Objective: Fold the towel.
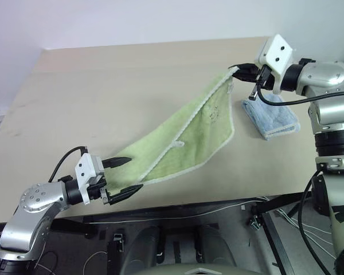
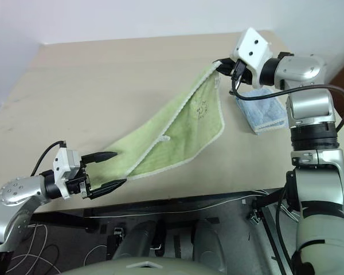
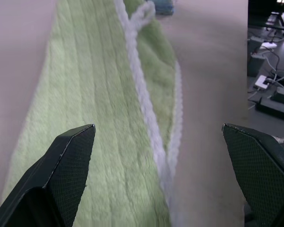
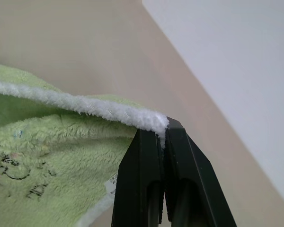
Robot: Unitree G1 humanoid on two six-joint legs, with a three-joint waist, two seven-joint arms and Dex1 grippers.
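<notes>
The light-green towel (image 1: 189,134) with white edging stretches from the near left of the table up to the far right, its far end lifted off the surface. My right gripper (image 1: 238,71) is shut on that raised far corner (image 4: 154,122). A small dark drawing (image 1: 212,114) and a white loop (image 1: 176,143) show on the towel. At the towel's near end my left gripper (image 1: 123,179) stands open, its fingers (image 3: 66,161) spread on either side of the cloth's end without touching it.
A folded light-blue cloth (image 1: 272,117) lies on the beige table (image 1: 103,91) just right of the towel, below my right gripper. The table's front edge (image 1: 218,203) runs close behind my left gripper, with cables and floor below.
</notes>
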